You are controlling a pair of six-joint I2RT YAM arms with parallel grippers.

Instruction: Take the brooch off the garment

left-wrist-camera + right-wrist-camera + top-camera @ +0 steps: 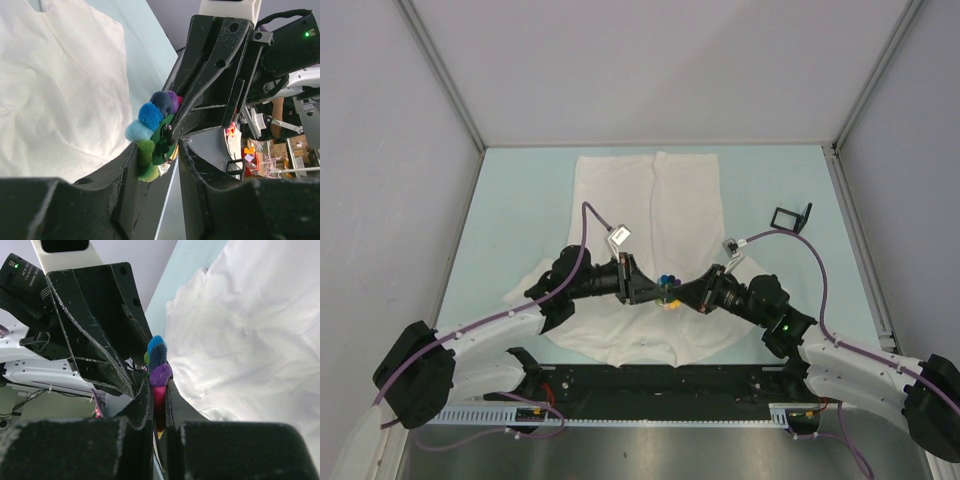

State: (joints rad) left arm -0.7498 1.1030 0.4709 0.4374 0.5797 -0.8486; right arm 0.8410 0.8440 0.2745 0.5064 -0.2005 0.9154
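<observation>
The white garment (pixel 650 200) lies flat on the pale blue table; it also shows in the left wrist view (pixel 60 90) and the right wrist view (pixel 250 330). The rainbow flower brooch (pixel 667 288) is over the shirt's near part, between both grippers. My right gripper (pixel 688 292) is shut on the brooch (pixel 160 372), pinching it edge-on (pixel 159 390). My left gripper (pixel 645 285) is open, its jaws either side of the brooch (pixel 150 135), the green petals against one finger (pixel 125 170). The pin is not in the cloth.
A small black frame (pixel 792 217) stands on the table to the right of the shirt. A black rail (pixel 660 380) runs along the near edge between the arm bases. Grey enclosure walls (pixel 380 150) stand on three sides.
</observation>
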